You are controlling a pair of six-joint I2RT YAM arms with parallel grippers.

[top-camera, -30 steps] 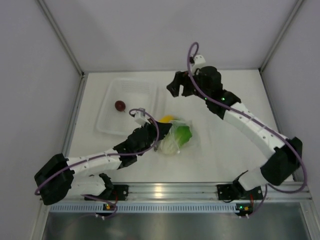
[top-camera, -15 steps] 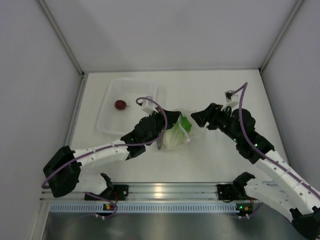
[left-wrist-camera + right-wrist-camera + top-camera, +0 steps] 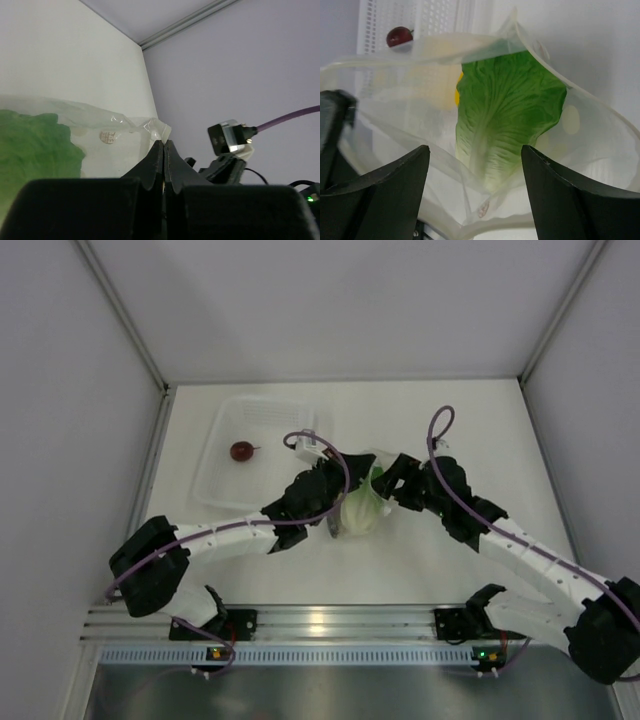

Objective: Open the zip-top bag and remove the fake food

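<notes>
Two robot arms met over a zip-top bag (image 3: pixel 358 512) near the middle of a white table (image 3: pixel 440 410), just beside a clear tray (image 3: pixel 205 485) that lay to the left of it. The left gripper (image 3: pixel 164 145) was closed tight, its two black fingertips pressed together on a crumpled edge of the bag's clear, white-dotted film. The right gripper (image 3: pixel 474 150) stood with its jaws spread wide apart and nothing between its fingers (image 3: pixel 375 195) but the near lip of the bag, which neither finger could be seen to pinch.

From the right wrist camera the bag's mouth gaped open toward the gripper. Inside lay a green lettuce leaf (image 3: pixel 505 110), its pale rib running toward the camera, with a yellow piece (image 3: pixel 458 92) showing behind its left edge (only a sliver of it could be seen through the film). Both were still in the bag.

A dark red fruit (image 3: pixel 241 451) sat alone in the clear tray, well apart from the bag and toward the tray's far left part.

In the overhead view the two arms reached in from opposite sides, the left from the near left and the right from the near right, their wrists close on either side of the bag.
</notes>
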